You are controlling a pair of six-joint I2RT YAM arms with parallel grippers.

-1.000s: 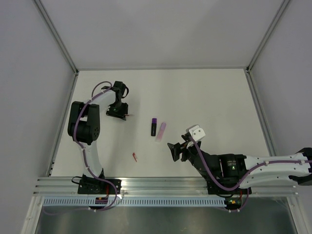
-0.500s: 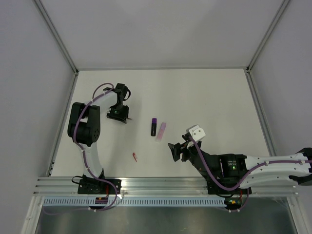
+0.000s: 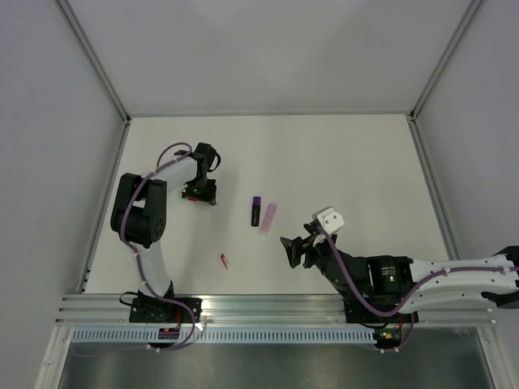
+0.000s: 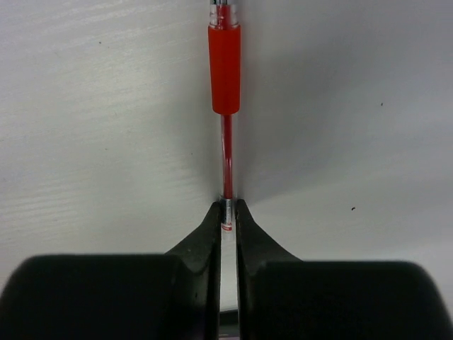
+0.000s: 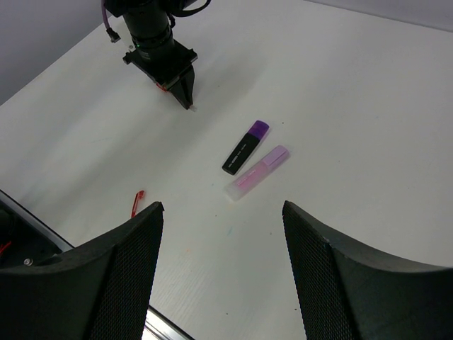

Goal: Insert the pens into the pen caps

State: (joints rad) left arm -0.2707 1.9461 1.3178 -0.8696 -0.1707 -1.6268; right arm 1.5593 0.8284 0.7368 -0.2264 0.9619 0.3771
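While in fingers (image 4: 204, 237), red pen (image 4: 224, 71) cropped

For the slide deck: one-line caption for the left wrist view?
Left gripper shut on the thin red pen, red grip sleeve pointing away.

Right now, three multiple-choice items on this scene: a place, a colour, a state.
1. Where is the red cap? A) near edge, left side B) far right corner C) in a gripper
2. The pen in the left gripper is: A) blue B) red C) green
3. The right gripper is: A) shut on a cap B) shut, empty C) open
Key: 1A, it lies alone near the front; 2B, the red pen is pinched in it; 3C, it stands wide with nothing between.
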